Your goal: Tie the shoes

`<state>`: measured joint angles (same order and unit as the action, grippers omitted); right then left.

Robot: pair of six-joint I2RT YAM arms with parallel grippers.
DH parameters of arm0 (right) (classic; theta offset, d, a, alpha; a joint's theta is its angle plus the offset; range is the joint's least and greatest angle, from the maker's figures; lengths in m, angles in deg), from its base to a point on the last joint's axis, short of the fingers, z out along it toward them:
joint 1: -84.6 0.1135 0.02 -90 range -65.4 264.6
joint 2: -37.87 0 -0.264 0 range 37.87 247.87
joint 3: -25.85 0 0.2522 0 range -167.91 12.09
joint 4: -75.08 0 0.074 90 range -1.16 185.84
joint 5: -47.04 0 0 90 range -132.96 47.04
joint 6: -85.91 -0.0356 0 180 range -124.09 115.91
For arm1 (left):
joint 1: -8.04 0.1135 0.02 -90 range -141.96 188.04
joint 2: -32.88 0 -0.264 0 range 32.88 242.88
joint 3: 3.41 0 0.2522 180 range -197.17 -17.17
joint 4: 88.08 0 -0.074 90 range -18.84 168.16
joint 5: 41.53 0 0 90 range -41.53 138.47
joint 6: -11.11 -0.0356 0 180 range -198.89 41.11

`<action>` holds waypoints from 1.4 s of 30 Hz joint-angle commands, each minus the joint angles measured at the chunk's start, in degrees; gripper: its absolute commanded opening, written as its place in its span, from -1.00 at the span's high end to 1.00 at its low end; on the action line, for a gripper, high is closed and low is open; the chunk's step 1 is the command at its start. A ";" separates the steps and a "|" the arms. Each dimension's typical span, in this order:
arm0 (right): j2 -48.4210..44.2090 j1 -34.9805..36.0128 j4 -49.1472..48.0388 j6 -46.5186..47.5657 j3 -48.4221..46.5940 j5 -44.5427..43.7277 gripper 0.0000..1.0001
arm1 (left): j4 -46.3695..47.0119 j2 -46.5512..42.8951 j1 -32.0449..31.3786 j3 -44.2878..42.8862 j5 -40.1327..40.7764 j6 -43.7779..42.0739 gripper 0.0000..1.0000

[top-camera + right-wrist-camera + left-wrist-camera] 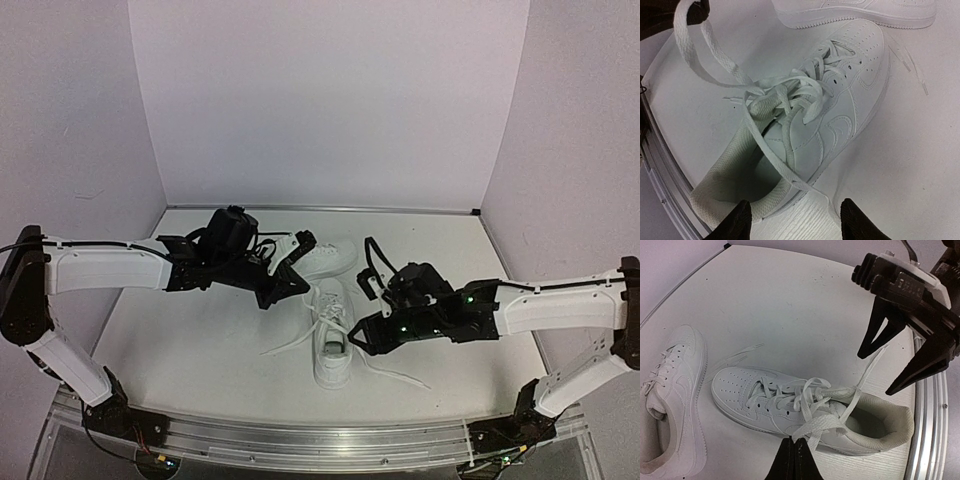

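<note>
At the middle of the counter [200,350] lies the near sneaker [332,350], a white low-top leather-look shoe with a white sole, its toe pointing away from the arm bases and its heel opening toward them. Its long flat white woven lace [812,427] is crossed loosely over the tongue; no finished bow is visible. One strand rises from the crossing to the left hand [792,441], whose fingers are pressed together and clamped on it just above the shoe's side. Another strand runs across the heel opening toward the right hand [795,204], whose fingers stand well apart at the heel and grip nothing. Judged from these views, the lace is soft, limp and light, keeps no shape when released, and slides easily between hard fingers. Take hold across its flat width, near the crossing, not at the tip. The upper looks fairly stiff and smooth, but the shoe seems light enough to drag or tip when a strand is pulled, so tension should be balanced between both strands. The far sneaker [325,258], a matching white low-top shoe, lies crosswise just beyond the toe; whether it is tied cannot be told. Pale lilac walls [330,100] enclose the counter.
</note>
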<state>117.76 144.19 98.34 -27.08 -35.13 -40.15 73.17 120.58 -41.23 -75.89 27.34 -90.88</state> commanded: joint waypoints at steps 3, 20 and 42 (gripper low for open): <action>4.77 -1.20 -5.02 3.00 -1.45 2.56 -0.14 | -0.19 -1.30 0.27 -1.50 -0.84 -0.65 1.00; 5.81 -3.09 -6.07 3.23 -1.43 3.99 0.63 | -0.37 -1.00 0.28 -1.73 -0.29 -0.73 1.00; 3.37 -3.22 -6.16 2.90 -0.84 5.93 0.66 | -1.20 -1.70 0.24 -1.74 0.89 -0.42 1.00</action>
<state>121.35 141.13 92.76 -24.87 -35.48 -34.64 71.98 120.58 -41.23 -75.89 27.70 -90.91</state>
